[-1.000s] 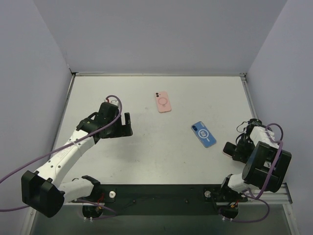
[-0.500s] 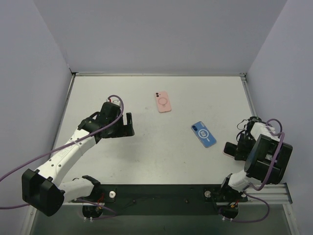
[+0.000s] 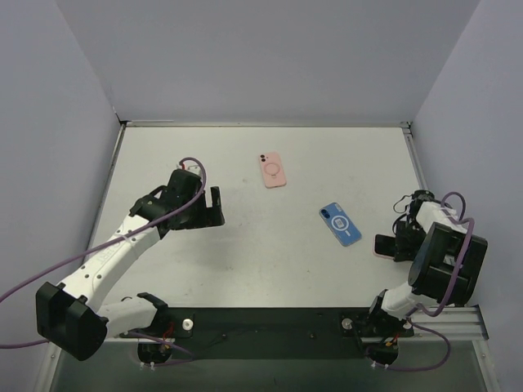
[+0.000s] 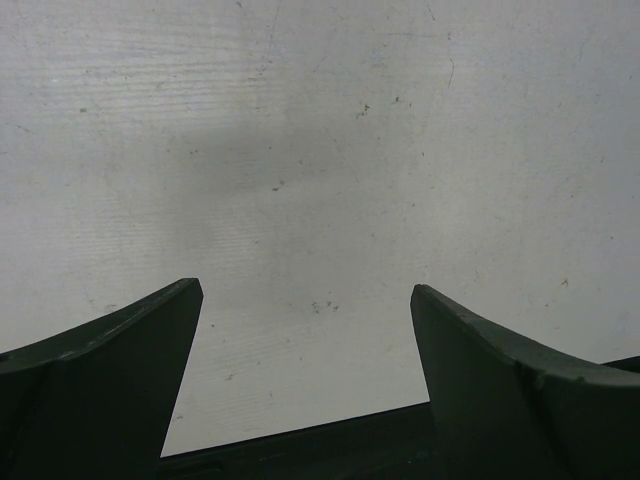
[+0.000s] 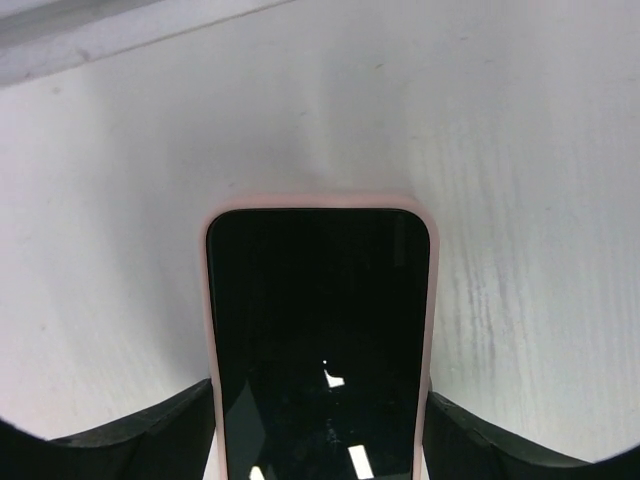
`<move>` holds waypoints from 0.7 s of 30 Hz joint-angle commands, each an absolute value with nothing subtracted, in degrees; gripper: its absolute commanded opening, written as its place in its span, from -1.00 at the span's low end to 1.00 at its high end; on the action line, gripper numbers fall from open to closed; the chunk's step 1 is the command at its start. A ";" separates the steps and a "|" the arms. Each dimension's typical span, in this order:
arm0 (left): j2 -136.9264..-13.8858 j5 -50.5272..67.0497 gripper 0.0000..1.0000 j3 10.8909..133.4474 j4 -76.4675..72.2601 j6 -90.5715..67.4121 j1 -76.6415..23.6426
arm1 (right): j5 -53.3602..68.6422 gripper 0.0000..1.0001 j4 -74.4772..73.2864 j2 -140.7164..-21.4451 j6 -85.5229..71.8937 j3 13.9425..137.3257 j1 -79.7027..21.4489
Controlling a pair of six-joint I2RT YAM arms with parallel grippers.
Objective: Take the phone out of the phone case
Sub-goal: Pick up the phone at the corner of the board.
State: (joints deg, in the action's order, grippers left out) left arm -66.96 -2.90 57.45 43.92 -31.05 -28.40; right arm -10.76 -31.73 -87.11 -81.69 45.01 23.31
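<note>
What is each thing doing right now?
Phone: screen up, dark, pink rim around it.
Right tool: fingers at the phone's two long edges, grip unclear.
Left tool: open, empty.
Pink case: flat, back up.
Blue case: flat, back up.

Phone (image 5: 318,340): black screen up, seated in pink phone case (image 5: 318,203), flat on bench (image 5: 530,150), far right side.

phone (image 5: 318,330) bottom cropped (right wrist), grip unclear
</note>
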 commanded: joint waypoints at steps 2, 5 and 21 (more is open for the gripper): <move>-65.13 -2.11 0.95 61.26 43.33 -34.09 -28.56 | -8.44 -0.54 -30.59 -82.90 -72.43 45.88 19.61; -63.02 -1.67 0.95 60.21 42.63 -37.34 -28.30 | -8.96 -0.68 -30.41 -80.52 -67.09 46.84 16.89; -60.03 2.11 0.95 52.83 38.59 -45.09 -20.31 | 9.66 -1.00 -17.22 -74.17 -36.57 55.98 -6.92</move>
